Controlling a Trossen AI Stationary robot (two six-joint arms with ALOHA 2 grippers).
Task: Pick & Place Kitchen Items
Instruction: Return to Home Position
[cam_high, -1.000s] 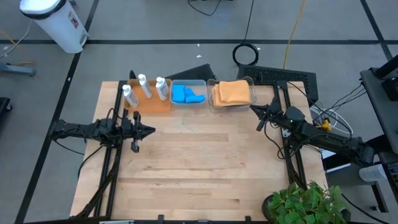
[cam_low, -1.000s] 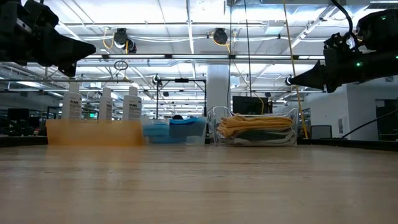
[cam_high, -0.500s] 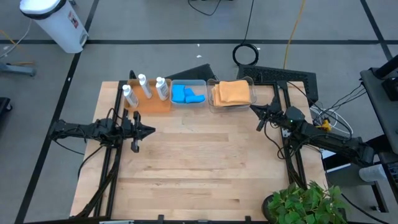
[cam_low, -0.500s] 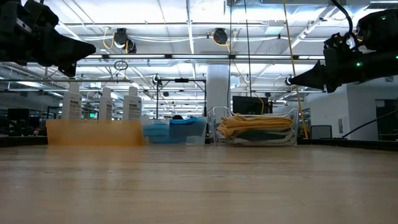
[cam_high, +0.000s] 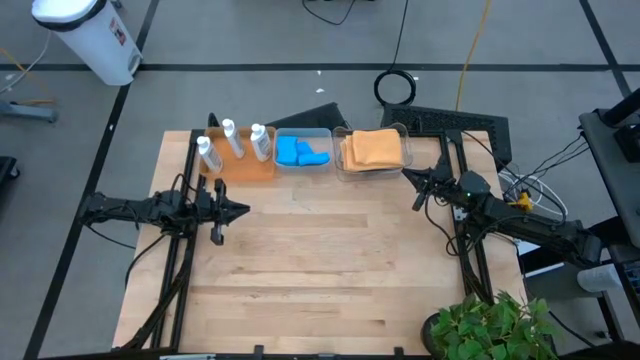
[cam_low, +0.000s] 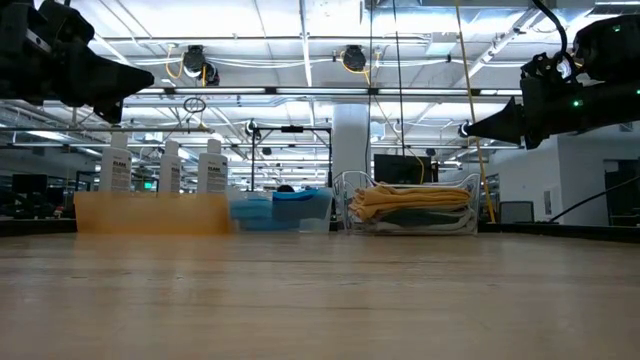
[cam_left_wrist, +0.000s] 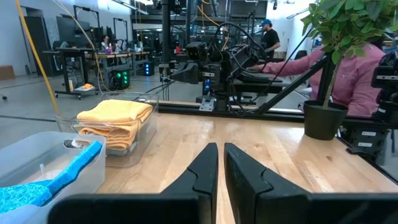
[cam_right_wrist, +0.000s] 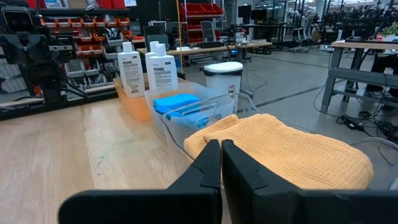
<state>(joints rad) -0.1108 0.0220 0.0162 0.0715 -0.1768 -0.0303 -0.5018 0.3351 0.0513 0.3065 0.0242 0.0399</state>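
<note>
clipping of the cloth bin (cam_high: 372, 170) is the risk judged likeliest, since the right gripper (cam_high: 408, 175), fingers together, is held just beside it. cloths (cam_high: 373, 148) are stacked inside, sponges (cam_high: 300, 153) beside it, bottles (cam_high: 232, 138) farther along. the left gripper (cam_high: 240, 210), also closed, is held well apart from it, bare worktop (cam_high: 320, 270) between.

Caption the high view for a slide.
White bottles in the orange tray, blue sponges in the middle bin, orange cloth in the right bin; left hand and right hand empty.
</note>
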